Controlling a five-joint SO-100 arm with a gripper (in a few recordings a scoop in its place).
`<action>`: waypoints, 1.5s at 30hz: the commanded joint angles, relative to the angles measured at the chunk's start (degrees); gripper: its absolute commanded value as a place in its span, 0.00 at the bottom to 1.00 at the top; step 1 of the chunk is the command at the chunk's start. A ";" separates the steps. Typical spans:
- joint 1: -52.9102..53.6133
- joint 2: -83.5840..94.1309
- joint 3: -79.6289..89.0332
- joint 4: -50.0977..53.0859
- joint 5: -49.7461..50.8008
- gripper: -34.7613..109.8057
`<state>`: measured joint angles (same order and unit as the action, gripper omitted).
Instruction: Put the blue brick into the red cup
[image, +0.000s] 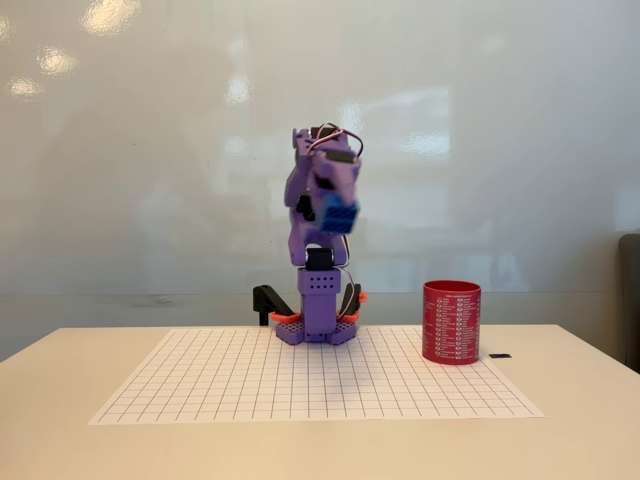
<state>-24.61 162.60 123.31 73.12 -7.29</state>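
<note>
While the blue brick (338, 216) is pinched in the purple gripper (335, 212), it is carried high, probably to clear the red cup (451, 322) rim, well apart at right.

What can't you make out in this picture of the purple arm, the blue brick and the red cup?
- Claw, fixed view: motion blur hides how its fingers sit around the blue brick; the brick's studs are blurred too.
- Red cup: the camera sits too low to see inside it; its white print is too small to read.
- Small black thing beside the cup: too small to identify.
</note>
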 joint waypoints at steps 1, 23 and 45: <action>-17.93 2.20 -4.48 7.47 4.83 0.23; -54.67 -14.68 5.80 -8.35 15.64 0.24; -49.04 -12.83 12.92 -10.90 13.62 0.58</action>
<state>-72.95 147.57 136.93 61.88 5.62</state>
